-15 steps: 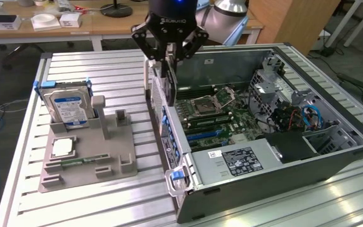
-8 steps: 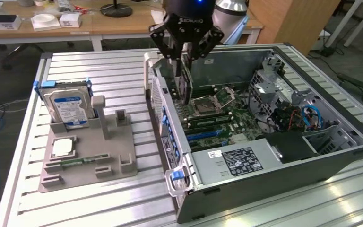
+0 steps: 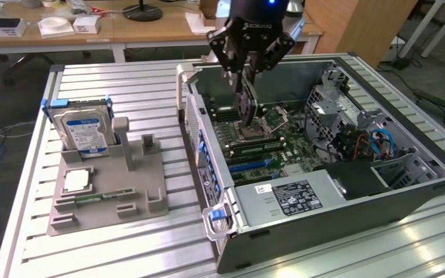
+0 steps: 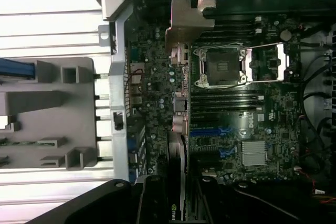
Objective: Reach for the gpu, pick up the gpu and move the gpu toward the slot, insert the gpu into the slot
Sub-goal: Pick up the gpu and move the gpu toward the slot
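My gripper [image 3: 247, 74] hangs over the open computer case [image 3: 408, 200] and is shut on the gpu [image 3: 244, 107], a thin dark card held on edge with its length running level above the motherboard [image 3: 273, 136]. In the wrist view the gpu [image 4: 178, 129] appears edge-on between my gripper [image 4: 176, 195] and the board, its silver bracket [image 4: 188, 22] at the far end. The card hovers above the board beside the CPU socket [image 4: 220, 66]. The blue slots [image 3: 251, 165] [image 4: 207, 132] lie just off the card's line, and I cannot tell any contact with them.
A grey fixture [image 3: 141, 174] stands on the slatted table at the exterior view's left, holding a blue-labelled hard drive [image 3: 86, 132], a CPU chip [image 3: 76, 180] and a small green memory stick [image 3: 95, 198]. Case walls, drive cage [image 3: 335, 110] and power supply [image 3: 292, 197] surround the board.
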Available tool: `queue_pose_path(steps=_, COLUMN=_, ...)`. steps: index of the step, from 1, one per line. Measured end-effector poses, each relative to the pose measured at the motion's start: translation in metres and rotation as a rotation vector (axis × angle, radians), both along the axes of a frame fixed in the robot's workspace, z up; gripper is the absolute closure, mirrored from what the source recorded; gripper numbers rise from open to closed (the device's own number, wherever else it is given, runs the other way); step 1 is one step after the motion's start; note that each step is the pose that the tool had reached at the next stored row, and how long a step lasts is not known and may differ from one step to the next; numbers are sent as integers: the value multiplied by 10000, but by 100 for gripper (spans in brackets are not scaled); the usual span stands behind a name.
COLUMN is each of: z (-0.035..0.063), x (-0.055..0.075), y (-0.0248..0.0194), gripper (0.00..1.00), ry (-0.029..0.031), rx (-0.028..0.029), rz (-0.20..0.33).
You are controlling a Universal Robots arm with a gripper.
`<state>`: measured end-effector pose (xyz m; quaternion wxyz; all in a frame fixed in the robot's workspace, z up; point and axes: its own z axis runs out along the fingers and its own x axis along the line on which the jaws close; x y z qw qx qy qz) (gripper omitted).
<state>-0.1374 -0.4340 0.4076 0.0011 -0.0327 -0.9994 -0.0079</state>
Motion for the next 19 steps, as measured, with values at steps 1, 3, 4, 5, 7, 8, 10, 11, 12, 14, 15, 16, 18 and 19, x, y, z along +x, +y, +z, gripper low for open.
queue_pose_path(steps=1, z=-1, x=44, y=0, gripper=74, ry=0, rx=-1, rz=-1)
queue_pose_path(steps=3, z=-4, x=132, y=0, gripper=74, ry=-1, rx=-4, rz=1)
queue_pose_path(steps=4, z=-5, x=173, y=0, gripper=74, ry=1, rx=-7, rz=-1)
queue_pose_path(steps=5, z=-7, x=217, y=0, gripper=74, ry=0, rx=-7, rz=-1)
queue_pose_path(steps=7, z=-10, x=308, y=0, gripper=74, ry=-1, rx=-8, rz=0)
queue_pose_path(steps=8, z=-12, x=352, y=0, gripper=74, ry=-1, rx=-8, rz=0)
queue_pose_path(steps=10, z=-15, x=437, y=0, gripper=74, ry=0, rx=-9, rz=0)
queue_pose_path(steps=11, z=-17, x=478, y=0, gripper=74, ry=-1, rx=-8, rz=-1)
queue_pose_path(steps=12, z=-19, x=520, y=0, gripper=74, ry=-1, rx=-8, rz=-1)
queue_pose_path(steps=14, z=-22, x=608, y=0, gripper=74, ry=-1, rx=-9, rz=1)
queue_pose_path(steps=15, z=-24, x=652, y=0, gripper=74, ry=-1, rx=-8, rz=-1)
queue_pose_path(steps=16, z=-25, x=696, y=0, gripper=74, ry=1, rx=-9, rz=0)
queue_pose_path(steps=18, z=-28, x=789, y=0, gripper=74, ry=1, rx=-9, rz=1)
queue_pose_path(steps=19, z=-30, x=834, y=0, gripper=74, ry=2, rx=-10, rz=4)
